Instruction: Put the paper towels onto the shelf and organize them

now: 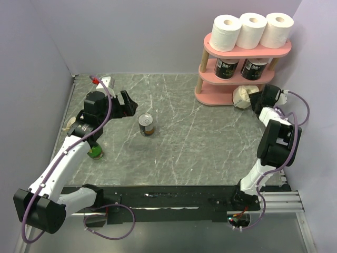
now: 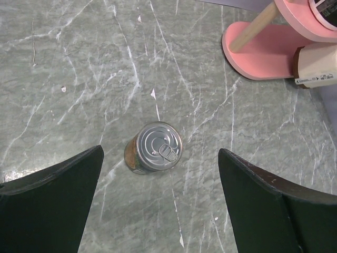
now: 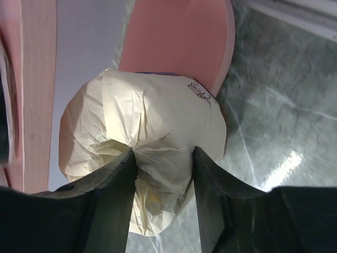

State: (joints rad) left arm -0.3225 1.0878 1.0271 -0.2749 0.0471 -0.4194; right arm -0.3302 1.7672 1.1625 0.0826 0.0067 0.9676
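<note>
Your right arm stretches toward the counter's far right corner, its gripper (image 3: 163,153) pinched tight into a crumpled cream paper towel roll (image 3: 152,113) at the bottom board's edge of the pink three-tier shelf (image 1: 210,96). Your left arm hangs bent near the left edge, gripper (image 2: 160,152) spread wide and holding nothing, above a small metal can (image 2: 156,147).

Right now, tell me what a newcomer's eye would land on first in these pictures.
The pink shelf at the far right, with three white rolls lined along its top board and two black-printed rolls on the middle one. Next, the right tool pinching a crumpled cream roll at the shelf's bottom board. Last, a lone metal can in the middle of the table, in front of the open left tool.
</note>
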